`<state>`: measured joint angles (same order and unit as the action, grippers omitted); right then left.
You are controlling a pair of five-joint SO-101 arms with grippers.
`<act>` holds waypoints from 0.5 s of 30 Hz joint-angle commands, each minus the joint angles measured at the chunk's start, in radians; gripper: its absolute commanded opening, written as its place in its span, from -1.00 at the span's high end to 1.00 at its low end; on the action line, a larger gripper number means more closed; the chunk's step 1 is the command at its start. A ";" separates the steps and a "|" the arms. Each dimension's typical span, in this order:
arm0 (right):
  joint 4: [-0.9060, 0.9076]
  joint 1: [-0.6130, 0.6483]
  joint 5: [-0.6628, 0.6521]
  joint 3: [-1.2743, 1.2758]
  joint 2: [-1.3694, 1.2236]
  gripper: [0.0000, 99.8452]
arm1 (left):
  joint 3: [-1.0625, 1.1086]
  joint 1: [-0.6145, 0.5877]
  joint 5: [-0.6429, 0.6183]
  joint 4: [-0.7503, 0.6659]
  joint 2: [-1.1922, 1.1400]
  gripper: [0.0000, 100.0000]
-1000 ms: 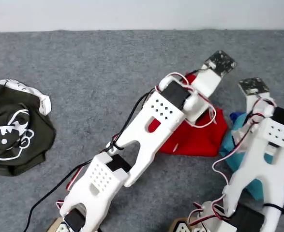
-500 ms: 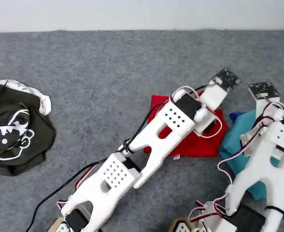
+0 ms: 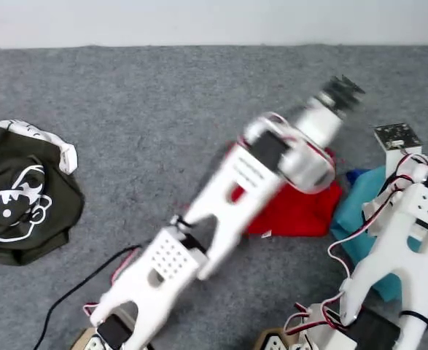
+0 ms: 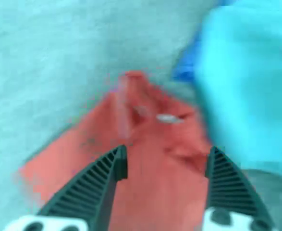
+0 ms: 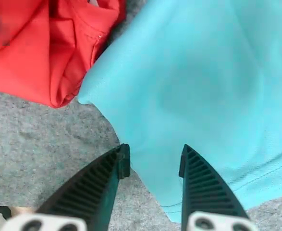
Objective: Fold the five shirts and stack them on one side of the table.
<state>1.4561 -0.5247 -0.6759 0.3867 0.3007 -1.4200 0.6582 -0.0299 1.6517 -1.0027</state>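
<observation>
The crumpled red fabric shirt [image 3: 294,211] lies directly under the left arm's jaws, wide open and empty; the right arm's jaws, likewise open and empty, overhang the turquoise shirt [image 5: 203,86].

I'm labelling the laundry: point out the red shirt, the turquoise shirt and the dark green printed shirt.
red shirt [image 3: 295,214]: high view, its bare lower half.
turquoise shirt [image 5: 203,86]: right wrist view, middle of the cloth.
dark green printed shirt [image 3: 17,200]: high view, the white print.
</observation>
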 commanded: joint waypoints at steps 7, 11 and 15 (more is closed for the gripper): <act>-0.162 0.315 0.222 -0.003 0.025 0.64 | 0.050 -0.261 0.075 -0.002 -0.080 0.48; -0.248 0.515 0.285 -0.003 0.024 0.64 | 0.050 -0.259 0.075 -0.006 -0.199 0.48; -0.308 0.668 0.299 -0.003 -0.012 0.64 | -0.019 -0.284 0.075 -0.008 -0.288 0.48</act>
<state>1.1922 0.0460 -0.3951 0.3867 0.2977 -1.3725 0.4005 0.0330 1.6579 -1.2758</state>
